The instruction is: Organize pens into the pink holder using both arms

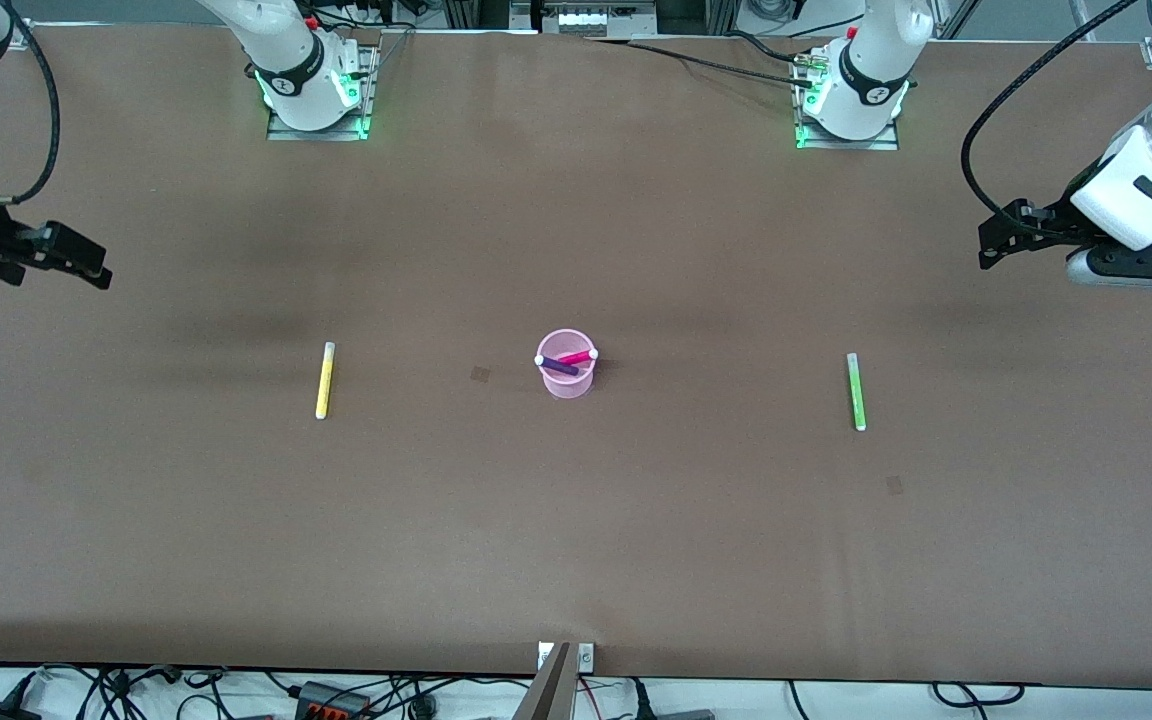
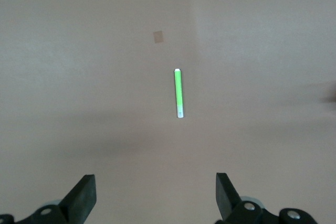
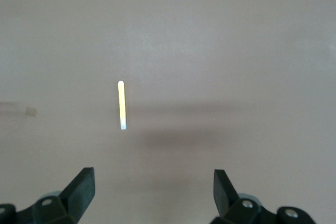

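Observation:
The pink holder (image 1: 567, 364) stands upright at the middle of the table with the magenta pen (image 1: 577, 357) and the purple pen (image 1: 556, 366) leaning inside it. The yellow pen (image 1: 324, 380) lies flat toward the right arm's end and also shows in the right wrist view (image 3: 121, 105). The light green pen (image 1: 855, 391) lies flat toward the left arm's end and also shows in the left wrist view (image 2: 179, 93). My left gripper (image 1: 998, 237) hangs open and empty over bare table at its end; its wrist view shows it too (image 2: 155, 198). My right gripper (image 1: 76, 262) hangs open and empty at the other end, also in its own view (image 3: 154, 195).
The brown table (image 1: 576, 520) carries two small dark square marks (image 1: 480, 374) (image 1: 894, 485). The arm bases (image 1: 316, 90) (image 1: 851, 100) stand at the edge farthest from the front camera. Cables lie along the edge nearest it.

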Motion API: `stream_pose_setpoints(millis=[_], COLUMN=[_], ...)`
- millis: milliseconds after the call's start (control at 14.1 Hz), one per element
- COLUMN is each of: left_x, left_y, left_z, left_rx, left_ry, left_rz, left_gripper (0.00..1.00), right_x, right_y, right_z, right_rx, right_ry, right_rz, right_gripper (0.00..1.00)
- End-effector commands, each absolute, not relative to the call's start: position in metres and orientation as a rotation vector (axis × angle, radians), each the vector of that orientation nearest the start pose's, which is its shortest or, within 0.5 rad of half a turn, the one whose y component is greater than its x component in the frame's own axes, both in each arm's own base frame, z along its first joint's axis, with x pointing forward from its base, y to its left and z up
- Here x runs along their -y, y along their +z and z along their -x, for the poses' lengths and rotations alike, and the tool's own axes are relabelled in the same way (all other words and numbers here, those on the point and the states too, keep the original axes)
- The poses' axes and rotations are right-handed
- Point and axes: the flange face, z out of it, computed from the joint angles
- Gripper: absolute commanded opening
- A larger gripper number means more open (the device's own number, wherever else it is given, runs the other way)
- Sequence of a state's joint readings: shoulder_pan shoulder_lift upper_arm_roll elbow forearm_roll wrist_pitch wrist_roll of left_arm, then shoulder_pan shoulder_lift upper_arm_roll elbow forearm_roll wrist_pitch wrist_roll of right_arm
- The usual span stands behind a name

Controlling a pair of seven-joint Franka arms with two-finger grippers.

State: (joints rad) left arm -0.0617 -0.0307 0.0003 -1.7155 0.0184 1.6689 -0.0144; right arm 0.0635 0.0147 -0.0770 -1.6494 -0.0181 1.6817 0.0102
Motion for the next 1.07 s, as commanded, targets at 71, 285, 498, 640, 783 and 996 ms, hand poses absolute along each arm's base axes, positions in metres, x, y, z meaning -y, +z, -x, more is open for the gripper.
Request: stream_pose_setpoints(millis=[71,285,498,640,783,996], left_x=[0.034,0.034,0.033,0.032,0.033,0.032], left_y=[0.588,0.588,0.588,0.587,0.588,0.588], left_z=[-0.549,-0.549,-0.549,-0.550,-0.550,-0.550], left_rx=[-0.072,-0.074,-0.076,-0.081,-0.084,-0.088], left_ry=[0.021,0.021,0.021,0.021,0.018,0.018], left_rz=[3.125,3.125,3.125,3.125,3.125,3.126], left_gripper=[1.00,1.00,1.00,1.00,1.00,1.00], right_x=[0.009,0.011,0.011,0.009,0.014,0.015], right_y=[0.588,0.586,0.586,0.587,0.587,0.587], right_z=[-0.533,-0.525,-0.524,-0.525,-0.525,-0.525], right_rx=[-0.002,0.010,0.053,0.026,0.011,0.006], right_ry=[-0.063,-0.036,-0.031,-0.028,-0.031,-0.031], right_rz=[3.156,3.154,3.150,3.149,3.148,3.148], right_gripper=[1.00,1.00,1.00,1.00,1.00,1.00])
